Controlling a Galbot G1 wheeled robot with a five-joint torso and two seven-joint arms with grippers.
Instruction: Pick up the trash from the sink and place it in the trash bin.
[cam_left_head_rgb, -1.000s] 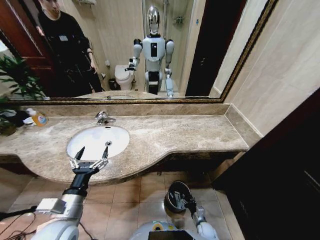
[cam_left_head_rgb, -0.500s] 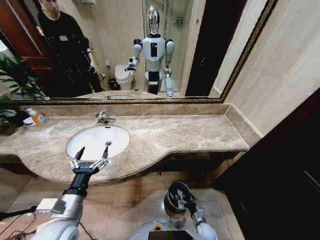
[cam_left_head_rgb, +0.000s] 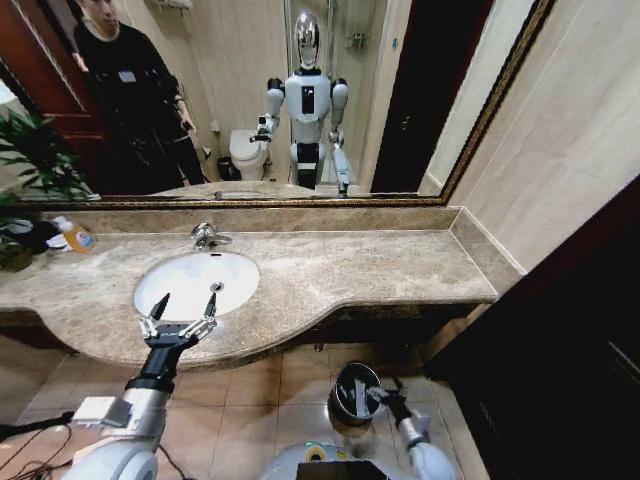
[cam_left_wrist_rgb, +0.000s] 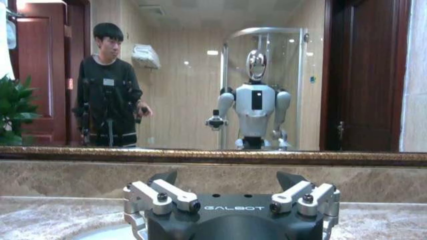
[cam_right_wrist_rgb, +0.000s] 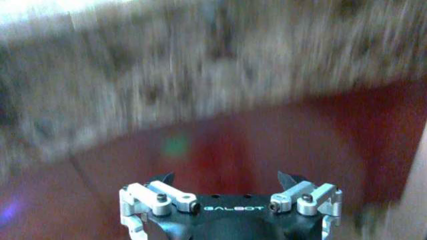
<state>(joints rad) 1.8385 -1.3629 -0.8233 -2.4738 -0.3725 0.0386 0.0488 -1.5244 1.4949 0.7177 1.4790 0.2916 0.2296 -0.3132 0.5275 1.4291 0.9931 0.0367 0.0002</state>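
The white oval sink (cam_left_head_rgb: 180, 275) lies in the beige-brown marble counter, and its basin looks bare; the trash is in the bin below. My left gripper (cam_left_head_rgb: 187, 298) hovers open over the sink's near rim, empty; in its wrist view the gripper (cam_left_wrist_rgb: 227, 177) faces the mirror. On the floor below the counter stands the small dark trash bin (cam_left_head_rgb: 345, 385) with a shiny rim. My right gripper (cam_left_head_rgb: 388, 395) hangs just right of the bin's rim. Its wrist view shows the right gripper (cam_right_wrist_rgb: 227, 177) open and empty in front of a blurred counter edge.
A chrome faucet (cam_left_head_rgb: 208, 236) stands behind the sink. A small orange bottle (cam_left_head_rgb: 76, 237) and a green plant (cam_left_head_rgb: 30, 165) sit at the counter's far left. A dark wooden panel (cam_left_head_rgb: 570, 340) closes the right side. Tiled floor (cam_left_head_rgb: 290, 390) lies beneath the counter.
My right gripper has moved from over the trash bin to the right of its rim and lifted. The left arm has stayed still.
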